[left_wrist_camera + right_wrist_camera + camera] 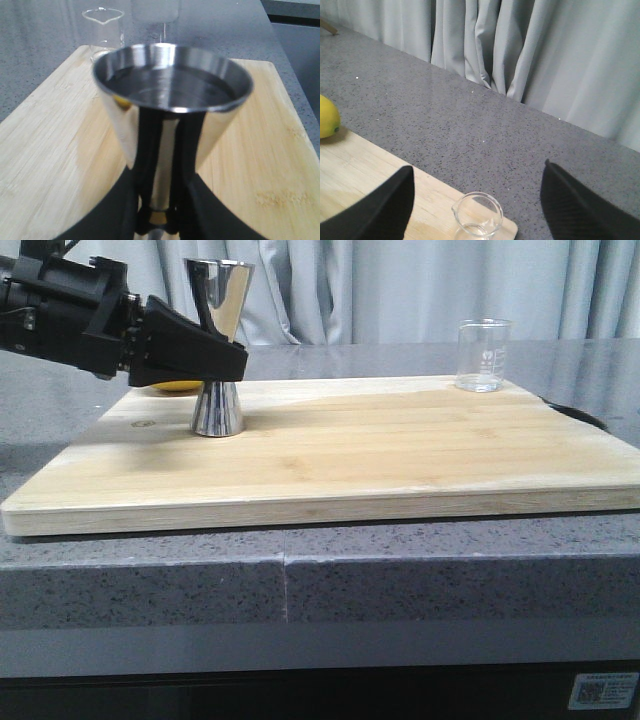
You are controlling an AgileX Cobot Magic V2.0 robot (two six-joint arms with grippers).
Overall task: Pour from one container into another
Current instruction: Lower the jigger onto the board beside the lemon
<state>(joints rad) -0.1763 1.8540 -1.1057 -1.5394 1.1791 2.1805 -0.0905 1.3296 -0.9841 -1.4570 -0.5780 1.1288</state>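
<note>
The steel jigger [218,300] stands upright on the wooden board [350,455] at the back left. My left gripper [228,365] comes in from the left and is shut on the jigger's narrow waist. In the left wrist view the jigger's wide cup [172,85] fills the middle, and the black fingers [130,210] clamp the gold band below it. The clear glass beaker [483,355] stands upright at the board's back right corner, apart from both grippers. In the right wrist view my right gripper [476,172] is open wide above the beaker [476,216]. I cannot tell whether either vessel holds liquid.
A yellow lemon [327,116] lies at the board's back left, partly behind the left gripper [175,388]. The board sits on a grey speckled counter [300,580] with its edge towards the front. Grey curtains [400,290] hang behind.
</note>
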